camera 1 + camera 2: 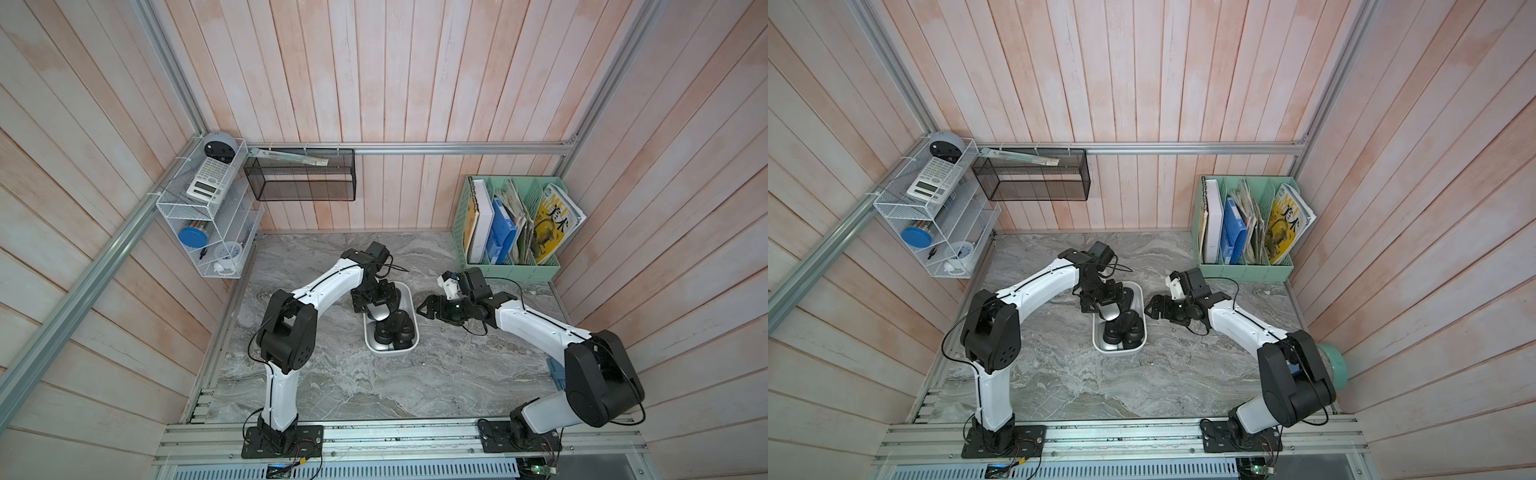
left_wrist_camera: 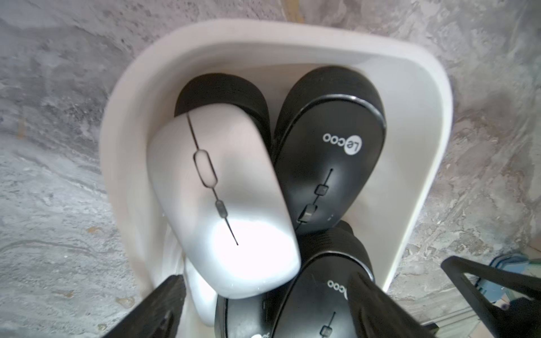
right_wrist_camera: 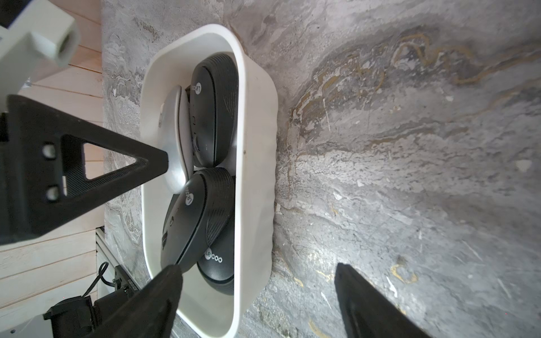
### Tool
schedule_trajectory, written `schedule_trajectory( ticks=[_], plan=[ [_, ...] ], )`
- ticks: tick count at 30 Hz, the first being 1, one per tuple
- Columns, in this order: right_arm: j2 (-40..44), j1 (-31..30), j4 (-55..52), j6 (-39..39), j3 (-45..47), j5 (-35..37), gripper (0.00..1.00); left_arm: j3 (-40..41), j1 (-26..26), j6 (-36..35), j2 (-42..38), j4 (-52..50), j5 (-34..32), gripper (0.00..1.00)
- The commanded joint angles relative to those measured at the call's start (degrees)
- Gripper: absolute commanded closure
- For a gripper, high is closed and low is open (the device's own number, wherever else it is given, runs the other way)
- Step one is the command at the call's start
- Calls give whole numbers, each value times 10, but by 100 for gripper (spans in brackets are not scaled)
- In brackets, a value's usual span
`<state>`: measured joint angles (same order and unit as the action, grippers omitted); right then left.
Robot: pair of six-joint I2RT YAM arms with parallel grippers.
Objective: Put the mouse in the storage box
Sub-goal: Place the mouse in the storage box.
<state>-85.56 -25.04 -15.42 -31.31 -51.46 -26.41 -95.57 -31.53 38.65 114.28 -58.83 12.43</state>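
in both top views the left gripper (image 1: 374,309) and its wrist cover the far end of the white box (image 1: 409,293) and most of the silver mouse (image 1: 380,313), so only a pale sliver of it shows there. the left wrist view is clear, and the gripper's fingers (image 2: 158,307) are cut off at the picture's edge. in the right wrist view the silver mouse (image 3: 175,140) is seen edge on and one left finger crosses in front of it. whether that fingertip touches the mouse cannot be told. the black mice (image 2: 330,146) in the box overlap and are hard to count; at least three show.

the left gripper stands wide open, its fingers on either side of one end of the silver mouse (image 2: 222,190), with a clear gap on one side. it grips nothing. the silver mouse lies inside the box, tilted, resting on top of the black mice. the right gripper (image 1: 430,299) is just beside the box, over the table (image 1: 332,386), also spread wide and empty.
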Motion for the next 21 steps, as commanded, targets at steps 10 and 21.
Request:
schedule_trajectory(
  ticks=[10,21],
  plan=[
    [51,1,-60,22,-25,66,12,-61,-17,-51,-92,-73,-177,5],
    [245,15,-52,107,-60,327,6,82,-79,-136,-379,94,-471,0]
  ],
)
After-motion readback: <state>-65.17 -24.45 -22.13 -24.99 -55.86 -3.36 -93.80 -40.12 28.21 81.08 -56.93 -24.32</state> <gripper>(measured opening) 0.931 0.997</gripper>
